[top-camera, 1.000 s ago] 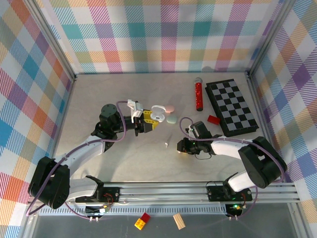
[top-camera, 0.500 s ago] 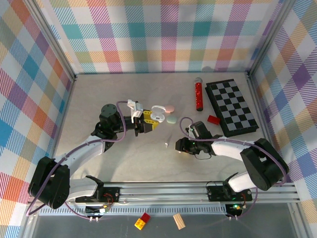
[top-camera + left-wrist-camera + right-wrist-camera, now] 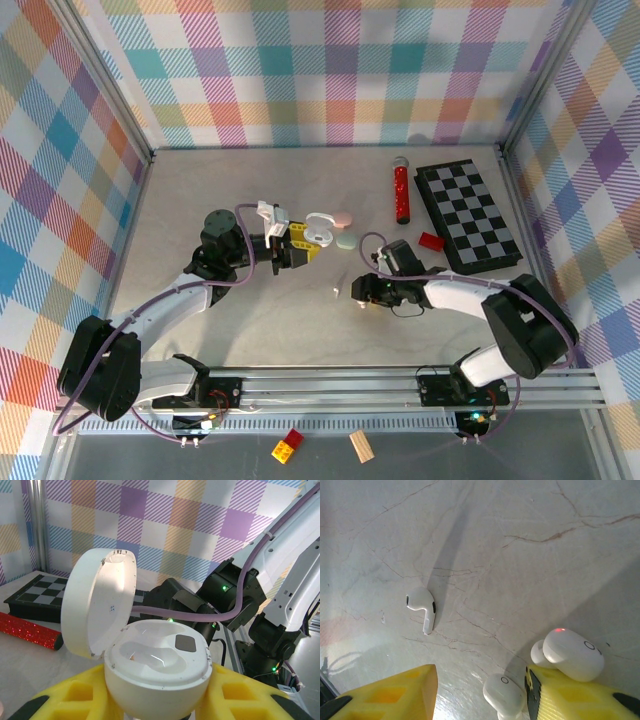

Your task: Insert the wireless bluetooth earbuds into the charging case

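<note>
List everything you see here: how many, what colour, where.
earbuds: three, white, on table by right tool
open case: one, white, in left tool
loose cases: two, pink and green, beside open case
glitter stick: one, red, left of chessboard
chessboard: one, black-grey, far right
brick: one, red, by chessboard
block: one, wooden, below rail
second brick: one, yellow and red, beside block
left tool: yellow, shut on open case
right tool: yellow, open by earbuds

Table carries chessboard, red tube, perhaps three earbuds.
</note>
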Motion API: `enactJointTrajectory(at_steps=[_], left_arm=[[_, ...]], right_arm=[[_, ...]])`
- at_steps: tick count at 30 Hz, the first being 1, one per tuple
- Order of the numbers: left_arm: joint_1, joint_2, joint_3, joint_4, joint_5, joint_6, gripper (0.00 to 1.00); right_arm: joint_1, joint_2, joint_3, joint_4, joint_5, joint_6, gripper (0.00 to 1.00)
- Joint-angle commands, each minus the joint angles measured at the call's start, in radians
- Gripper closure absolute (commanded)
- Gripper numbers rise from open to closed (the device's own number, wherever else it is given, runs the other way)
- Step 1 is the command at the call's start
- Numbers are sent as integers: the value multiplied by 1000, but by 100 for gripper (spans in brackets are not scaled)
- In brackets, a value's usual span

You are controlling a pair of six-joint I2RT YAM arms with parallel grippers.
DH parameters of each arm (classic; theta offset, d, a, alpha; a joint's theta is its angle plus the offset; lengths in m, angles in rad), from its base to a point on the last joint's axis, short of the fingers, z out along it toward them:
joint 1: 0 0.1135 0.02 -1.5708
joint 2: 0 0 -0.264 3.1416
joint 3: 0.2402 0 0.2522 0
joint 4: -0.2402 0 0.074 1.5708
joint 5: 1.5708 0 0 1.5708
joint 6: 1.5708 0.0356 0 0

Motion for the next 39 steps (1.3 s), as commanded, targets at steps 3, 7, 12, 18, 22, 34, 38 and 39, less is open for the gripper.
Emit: enactJointTrajectory(at_steps=[3, 7, 12, 18, 22, 34, 38, 39], left_arm=[[6, -1, 10, 10, 35, 17, 67], [5, -2, 10, 7, 33, 21, 67], [6, 14, 14, 9, 39, 19, 67], [6, 19, 11, 27, 41, 10, 67], [5, 21, 14, 28, 44, 11, 67], [5, 7, 16, -8, 36, 30, 67], [5, 14, 21, -14, 38, 34, 67], [6, 18, 22, -14, 39, 35, 67]], right_arm=[[-1, 21, -7, 31, -50, -23, 53], [0, -14, -57, 38, -58, -1, 55], [6, -71, -99, 29, -82, 19, 57], [11, -147, -115, -7, -37, 10, 57], [4, -150, -103, -17, 28, 23, 56], [-6, 14, 4, 47, -10, -23, 56], [-6, 37, 16, 52, -45, -76, 56], [-6, 41, 17, 49, -54, -84, 56]])
